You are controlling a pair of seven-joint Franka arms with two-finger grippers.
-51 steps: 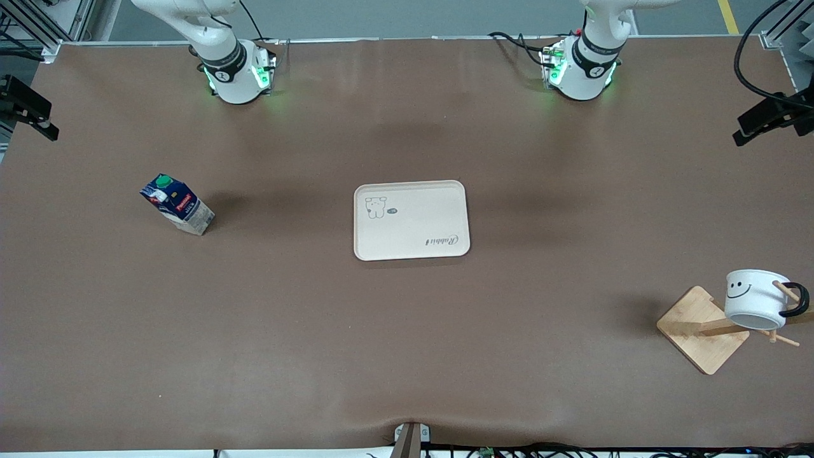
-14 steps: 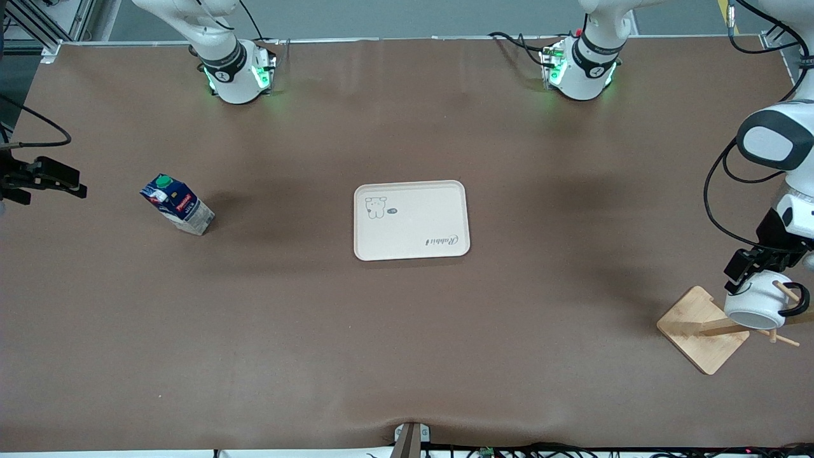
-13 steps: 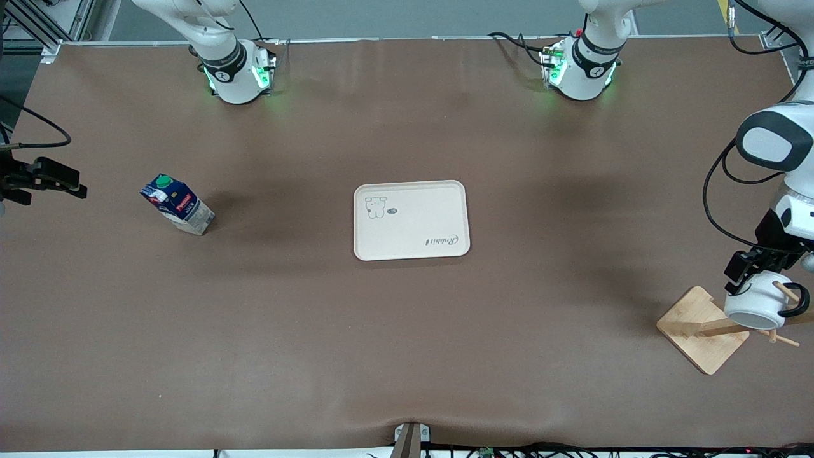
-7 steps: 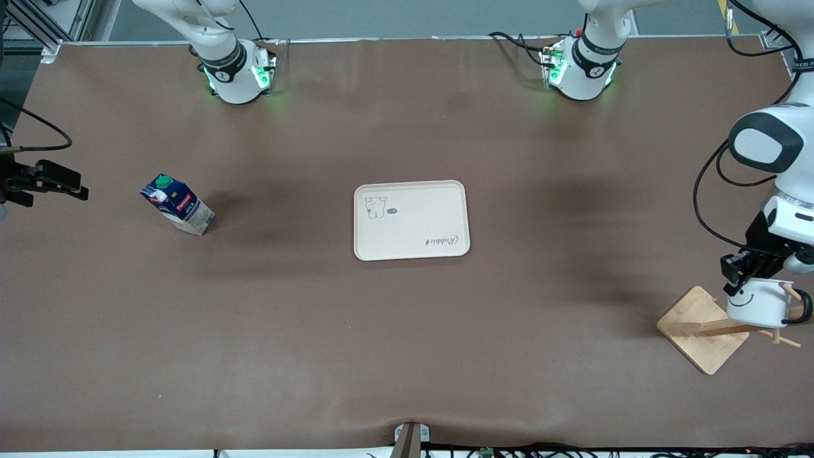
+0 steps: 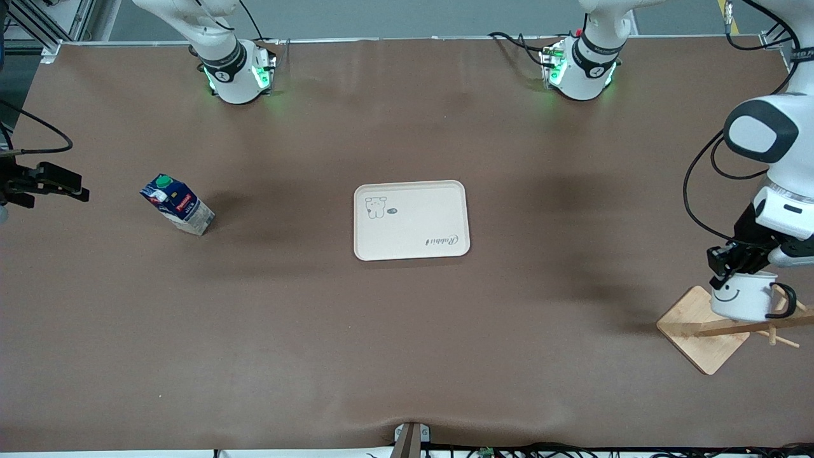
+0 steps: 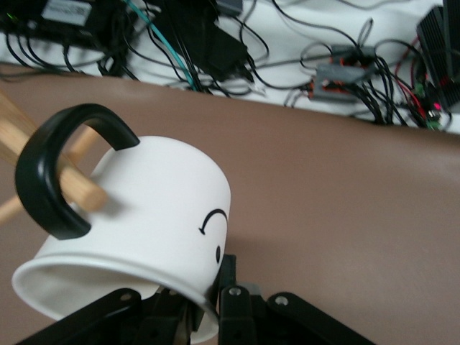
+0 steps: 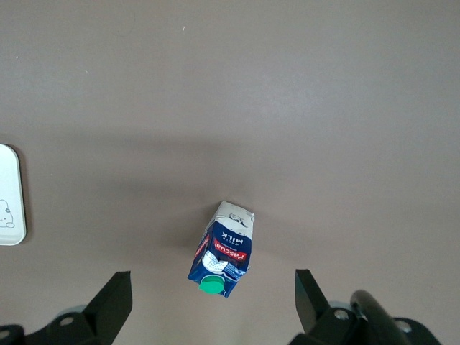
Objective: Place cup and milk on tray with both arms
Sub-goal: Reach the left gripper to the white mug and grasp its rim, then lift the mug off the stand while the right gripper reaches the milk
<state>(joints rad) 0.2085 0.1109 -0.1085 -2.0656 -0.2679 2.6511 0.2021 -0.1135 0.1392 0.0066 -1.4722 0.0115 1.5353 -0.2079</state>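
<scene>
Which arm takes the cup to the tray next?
Left. Its tool is shut on the cup rim, cup lifting off the wooden stand. The right tool hangs open high above the milk, toward its own end, away from the tray.

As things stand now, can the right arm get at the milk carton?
Probably yes. The right gripper hangs above the milk carton with jaws spread wide, and only bare table lies around the carton. The tray sits well apart toward the middle.
</scene>
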